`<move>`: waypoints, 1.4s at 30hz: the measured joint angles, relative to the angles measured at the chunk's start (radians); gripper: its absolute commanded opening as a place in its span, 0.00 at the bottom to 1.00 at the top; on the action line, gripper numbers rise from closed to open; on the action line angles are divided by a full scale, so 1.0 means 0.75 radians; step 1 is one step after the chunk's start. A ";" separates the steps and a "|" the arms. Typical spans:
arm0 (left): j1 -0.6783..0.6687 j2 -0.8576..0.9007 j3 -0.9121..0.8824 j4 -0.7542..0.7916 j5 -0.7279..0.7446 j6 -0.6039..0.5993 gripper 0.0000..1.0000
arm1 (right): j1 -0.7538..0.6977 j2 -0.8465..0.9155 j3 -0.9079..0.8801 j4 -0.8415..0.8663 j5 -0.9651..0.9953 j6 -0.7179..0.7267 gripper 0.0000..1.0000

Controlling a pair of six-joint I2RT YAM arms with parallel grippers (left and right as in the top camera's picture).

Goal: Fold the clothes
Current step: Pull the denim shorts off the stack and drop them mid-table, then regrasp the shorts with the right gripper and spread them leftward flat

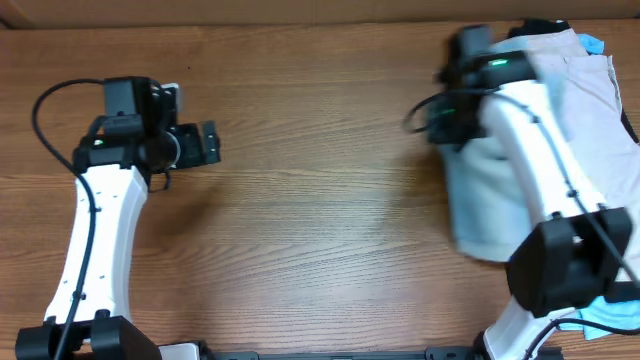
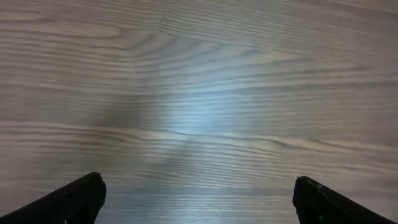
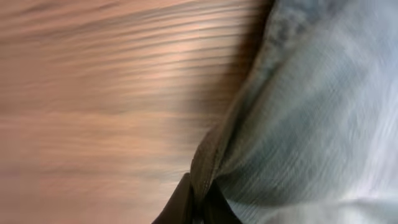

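denim shorts [image 1: 478, 205] hang from the right gripper over the right side of the table [image 1: 320, 230], bunched in a pale-blue lump, mostly hidden under the right arm in the overhead view. Far edge touches or overlaps the beige shorts [image 1: 590, 95], can't tell which, that corner is blurred. No waistband, pocket or cuff can be made out, so I can't say which end faces where

right gripper [image 3: 198, 202]: jaws closed tight on a hem or seam edge of the denim. Wrist view shows the cloth pinched between the fingertips and spreading out to the right, bare wood to the left

left gripper [image 2: 198, 186]: jaws fully spread, nothing between them, only wood grain below. It hangs over the left part of the table, well apart from the shorts

progress, my read:
- done: one edge of the right garment grabbed and lifted, that's all
- not done: shorts not out in the open middle of the table, not spread flat, no fold made
- left: get them clear of the beige pair, lay them flat, then fold leg over leg and hems up to the waistband, or similar
- left arm will probably be needed for a second corner; a single pinch point tends to let denim hang and twist

call it very early, pre-fold stage
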 measured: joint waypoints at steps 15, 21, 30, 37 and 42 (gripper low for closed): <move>0.156 0.000 0.002 -0.031 -0.058 0.000 1.00 | 0.448 0.000 -0.030 0.012 -0.148 0.156 0.66; 0.106 0.000 0.003 -0.049 0.008 0.035 1.00 | 0.056 0.000 -0.030 0.074 -0.144 0.167 0.75; 0.000 0.000 0.003 -0.051 0.036 0.060 1.00 | -0.307 0.006 -0.076 0.394 -0.212 0.071 0.68; -0.019 0.000 0.003 -0.052 0.016 0.061 1.00 | -0.347 0.170 -0.115 0.561 -0.288 0.020 0.59; -0.019 0.000 0.003 -0.053 0.011 0.061 1.00 | -0.347 0.326 -0.126 0.617 -0.300 0.007 0.50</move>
